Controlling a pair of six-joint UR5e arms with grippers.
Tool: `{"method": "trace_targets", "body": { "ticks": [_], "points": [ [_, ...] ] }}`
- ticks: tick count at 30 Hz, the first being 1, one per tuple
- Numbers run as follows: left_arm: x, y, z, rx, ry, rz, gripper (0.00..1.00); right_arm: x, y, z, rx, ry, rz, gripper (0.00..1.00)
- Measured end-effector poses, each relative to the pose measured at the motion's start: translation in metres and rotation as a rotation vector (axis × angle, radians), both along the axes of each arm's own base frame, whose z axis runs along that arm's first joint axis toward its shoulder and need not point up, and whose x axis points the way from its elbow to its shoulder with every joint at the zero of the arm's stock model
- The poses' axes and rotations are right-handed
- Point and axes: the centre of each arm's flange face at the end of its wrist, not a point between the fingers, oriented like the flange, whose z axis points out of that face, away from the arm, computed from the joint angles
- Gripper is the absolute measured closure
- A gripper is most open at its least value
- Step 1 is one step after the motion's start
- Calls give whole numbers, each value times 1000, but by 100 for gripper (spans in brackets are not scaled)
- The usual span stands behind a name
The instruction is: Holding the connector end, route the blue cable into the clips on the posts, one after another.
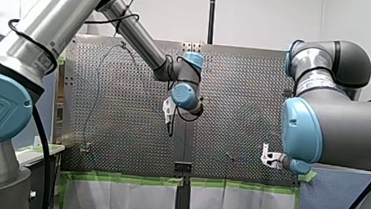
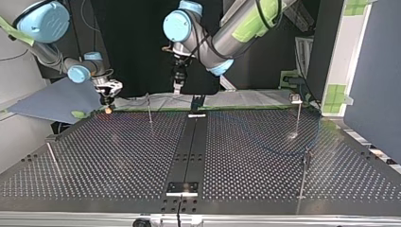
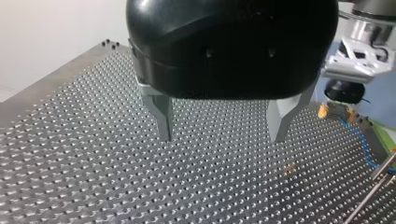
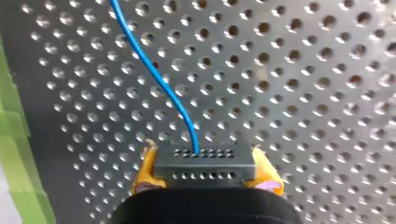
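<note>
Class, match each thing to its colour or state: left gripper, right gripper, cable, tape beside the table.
Things:
1 left gripper
2 right gripper
3 cable
4 tape

Colour or state:
A green
B shut on the connector
C blue
D open, holding nothing

Pairs: 1-D, 2-B, 3-C, 4-A

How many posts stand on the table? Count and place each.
4 posts, top view: far left of centre, far right, near right, near left edge. Others may be hidden.
</note>
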Motion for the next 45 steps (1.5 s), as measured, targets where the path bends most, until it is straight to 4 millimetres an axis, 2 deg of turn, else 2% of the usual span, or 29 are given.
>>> {"method": "trace_targets", "body": {
  "ticks": [9,22,30,45],
  "points": [
    [-15,22,19,-72,-23,14,2,-13,11,27,13,11,-56,100],
    [-49,51,36,-81,-30,5,2,0,9,92,-22,14,-49,100],
    [-63,64,46,-118,-62,-9,2,8,5,136,-83,13,-53,100],
    [-65,67,48,-122,-67,-10,2,9,4,142,-93,13,-53,100]
  ]
}}
